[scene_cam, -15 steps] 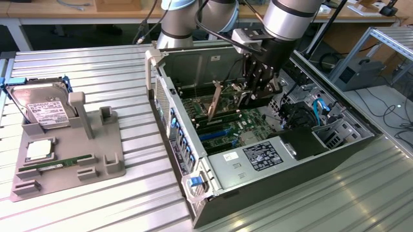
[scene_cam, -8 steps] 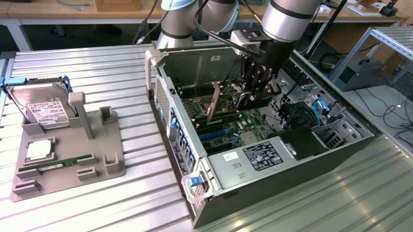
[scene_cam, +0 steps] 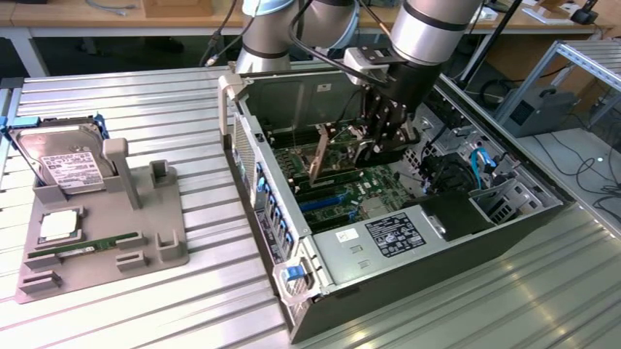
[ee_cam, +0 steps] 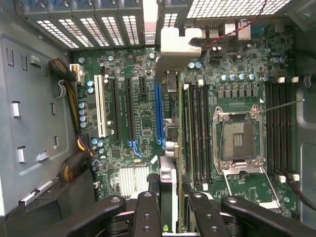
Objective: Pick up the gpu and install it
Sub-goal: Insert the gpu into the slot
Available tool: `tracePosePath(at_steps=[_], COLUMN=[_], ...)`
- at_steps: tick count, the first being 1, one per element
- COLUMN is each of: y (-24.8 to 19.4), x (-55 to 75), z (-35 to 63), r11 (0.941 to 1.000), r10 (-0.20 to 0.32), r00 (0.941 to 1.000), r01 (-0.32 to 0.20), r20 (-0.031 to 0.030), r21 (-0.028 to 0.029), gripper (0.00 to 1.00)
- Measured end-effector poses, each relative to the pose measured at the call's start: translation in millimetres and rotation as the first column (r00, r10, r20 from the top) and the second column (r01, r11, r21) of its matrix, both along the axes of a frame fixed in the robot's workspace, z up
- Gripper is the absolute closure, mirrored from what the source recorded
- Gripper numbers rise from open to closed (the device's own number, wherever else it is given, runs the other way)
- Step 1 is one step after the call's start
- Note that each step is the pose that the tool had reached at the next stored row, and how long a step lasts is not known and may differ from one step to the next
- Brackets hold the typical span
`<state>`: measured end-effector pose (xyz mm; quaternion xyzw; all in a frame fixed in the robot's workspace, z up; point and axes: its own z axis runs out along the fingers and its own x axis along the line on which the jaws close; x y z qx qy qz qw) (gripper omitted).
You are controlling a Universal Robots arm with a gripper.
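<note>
Wrist view: my gripper (ee_cam: 168,200) has its black fingers (ee_cam: 147,217) clamped on the thin green gpu card with the silver end bracket (ee_cam: 173,49). It's edge-on right beside the long blue slot (ee_cam: 158,108) on the green motherboard (ee_cam: 247,192), inside the open black computer case (scene_cam: 417,309).

An open computer case (scene_cam: 388,305) lies on its side on a ribbed metal table (scene_cam: 126,94); inside the case the motherboard (ee_cam: 143,113) is exposed, with an empty CPU socket (ee_cam: 238,140), a long white slot (ee_cam: 102,106) and a blue slot (ee_cam: 158,113). Well apart from the case, to the exterior view's left of it, a grey holder (scene_cam: 145,233) carries a hard drive (scene_cam: 63,163) standing on edge, a RAM stick (scene_cam: 83,247) lying flat and a square processor chip (scene_cam: 58,225)
</note>
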<state>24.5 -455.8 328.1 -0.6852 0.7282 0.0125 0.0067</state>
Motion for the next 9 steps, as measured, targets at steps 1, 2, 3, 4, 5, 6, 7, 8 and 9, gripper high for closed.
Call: tracePosePath(at_steps=[1, 2, 3, 4, 5, 6, 7, 8, 9], y=[-0.1, -0.1, -0.2, -0.2, -0.3, -0.3, -0.3, -0.4, -0.4], x=[-0.3, -0.7, -1.0, -1.4, -1.6, -1.8, -2.0, -2.1, -2.2], z=[-0.3, -0.6, -1.0, -1.3, -1.8, -2.3, -2.7, -3.1, -3.6], r11=[1.0, 1.0, 1.0, 1.0, 1.0, 1.0, 1.0, 1.0, 1.0], r10=[0.0, 0.0, 0.0, 0.0, 0.0, 0.0, 0.0, 0.0, 0.0], r00=[1.0, 1.0, 1.0, 1.0, 1.0, 1.0, 1.0, 1.0, 1.0], r01=[0.0, 0.0, 0.0, 0.0, 0.0, 0.0, 0.0, 0.0, 0.0], r20=[0.0, 0.0, 0.0, 0.0, 0.0, 0.0, 0.0, 0.0, 0.0], r21=[-0.0001, 0.0, 0.0, 0.0, -0.0001, 0.0, -0.0001, -0.0001, 0.0], gripper=[0.73, 0.73, 0.73, 0.73, 0.73, 0.73, 0.73, 0.73, 0.73])
